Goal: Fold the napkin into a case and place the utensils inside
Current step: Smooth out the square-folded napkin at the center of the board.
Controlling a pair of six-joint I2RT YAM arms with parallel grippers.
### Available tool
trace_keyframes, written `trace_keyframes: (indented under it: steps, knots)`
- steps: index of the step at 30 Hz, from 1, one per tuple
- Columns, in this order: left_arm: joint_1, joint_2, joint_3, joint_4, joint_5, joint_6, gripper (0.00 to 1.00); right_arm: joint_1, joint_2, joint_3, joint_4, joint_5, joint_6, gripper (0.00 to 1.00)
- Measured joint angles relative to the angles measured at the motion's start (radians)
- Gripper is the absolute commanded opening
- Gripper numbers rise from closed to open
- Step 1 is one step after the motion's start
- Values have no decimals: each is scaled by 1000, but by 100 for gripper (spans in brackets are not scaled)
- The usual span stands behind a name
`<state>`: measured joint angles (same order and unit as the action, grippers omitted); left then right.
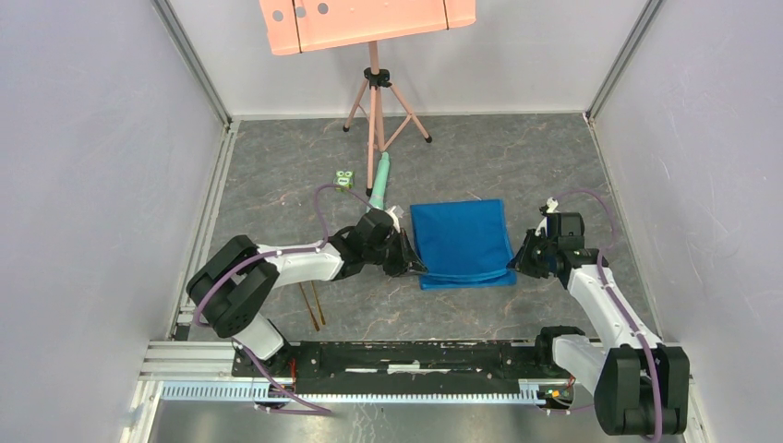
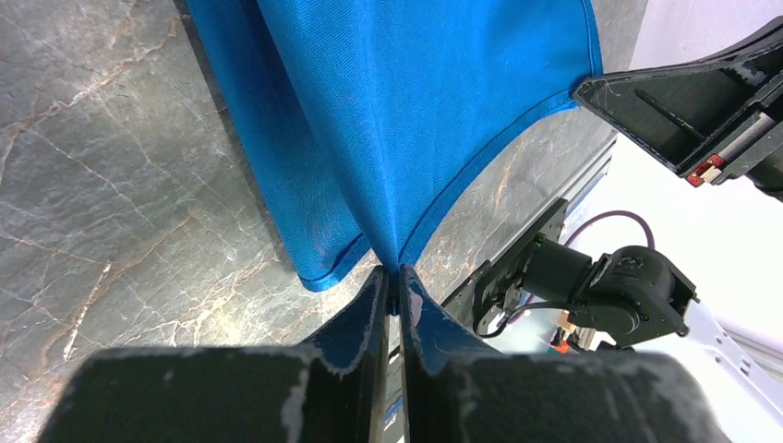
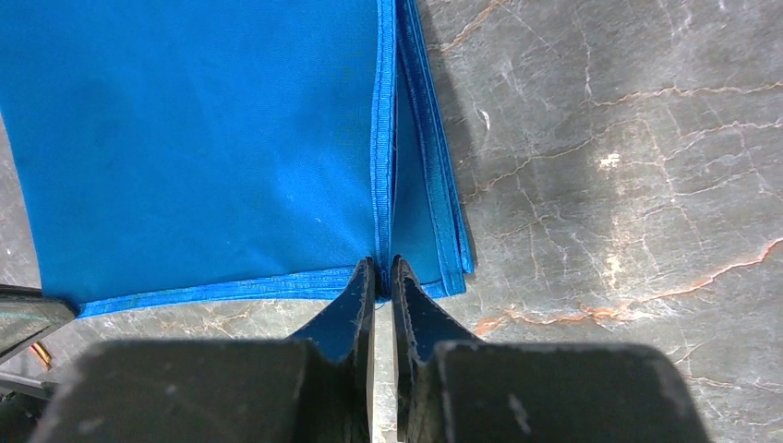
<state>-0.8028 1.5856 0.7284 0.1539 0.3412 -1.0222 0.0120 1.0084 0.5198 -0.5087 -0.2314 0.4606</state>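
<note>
Folded napkin (image 1: 462, 238), left tool (image 2: 392, 273) pinching its near-left corner, right tool (image 3: 381, 265) pinching near-right

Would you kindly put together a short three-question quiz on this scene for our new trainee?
1. True or false: the utensils already lie inside the napkin.
2. Multiple choice: what is the left tool shut on? A) a corner of the napkin. B) the utensils. C) nothing at all.
3. Fill in the gap: the right tool pinches the napkin's near corner on the robot's ______ side.

Key: 1 false, they lie on the table beside the left arm; 2 A; 3 right.
</note>
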Motion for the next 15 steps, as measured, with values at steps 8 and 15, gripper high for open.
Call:
trace_keyframes:
  steps: [8, 15]
  knots:
    - [-3, -31, 1, -32, 1, 0, 13, 0, -11, 51, -52, 6, -17, 1]
    - [-6, -106, 46, -79, 0, 7, 13, 0, -35, 122, -80, 8, -30, 0]
